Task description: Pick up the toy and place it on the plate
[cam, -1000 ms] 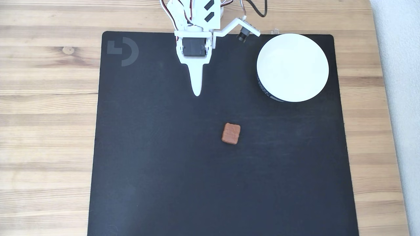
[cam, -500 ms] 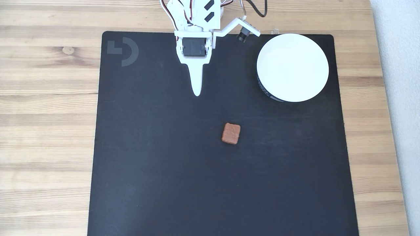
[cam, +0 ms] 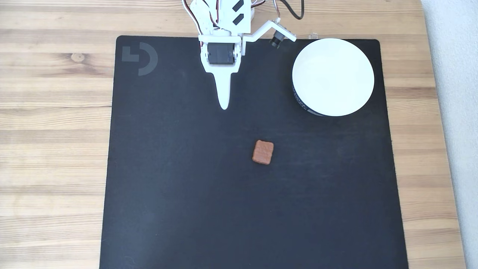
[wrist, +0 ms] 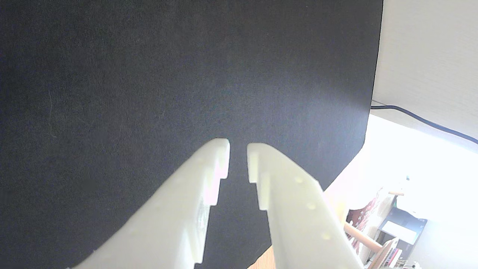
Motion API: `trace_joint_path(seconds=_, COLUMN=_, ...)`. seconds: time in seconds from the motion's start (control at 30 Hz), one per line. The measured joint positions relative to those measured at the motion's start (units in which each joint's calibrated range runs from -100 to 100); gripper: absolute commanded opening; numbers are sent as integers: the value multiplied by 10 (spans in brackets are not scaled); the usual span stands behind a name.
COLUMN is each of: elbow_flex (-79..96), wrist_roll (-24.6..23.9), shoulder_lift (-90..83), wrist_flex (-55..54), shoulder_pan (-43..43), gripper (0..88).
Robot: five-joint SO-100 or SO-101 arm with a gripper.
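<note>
The toy [cam: 263, 152] is a small reddish-brown block with rounded corners and a bumpy, biscuit-like top, lying flat near the middle of the black mat [cam: 179, 194] on the wooden desk [cam: 52, 149], well apart from the white plate [cam: 333, 77] at the mat's upper right corner in the fixed view. That view shows the end effector [cam: 224, 106] as one white point above and left of the toy. The wrist view shows the end effector [wrist: 238, 145] with its two fingers nearly together, a narrow gap between the tips, empty above bare mat.
</note>
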Motion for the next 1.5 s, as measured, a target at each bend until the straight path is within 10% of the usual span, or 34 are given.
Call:
trace_joint_path(seconds=0.73, elbow_flex=-48, wrist_roll=-3, shoulder_lift=31, wrist_flex=20, shoulder_pan=4, gripper=22)
trace_joint_path(seconds=1.5, elbow_flex=-515, wrist_roll=-30, shoulder_lift=596, wrist_flex=-16, shoulder_pan=-57, gripper=22)
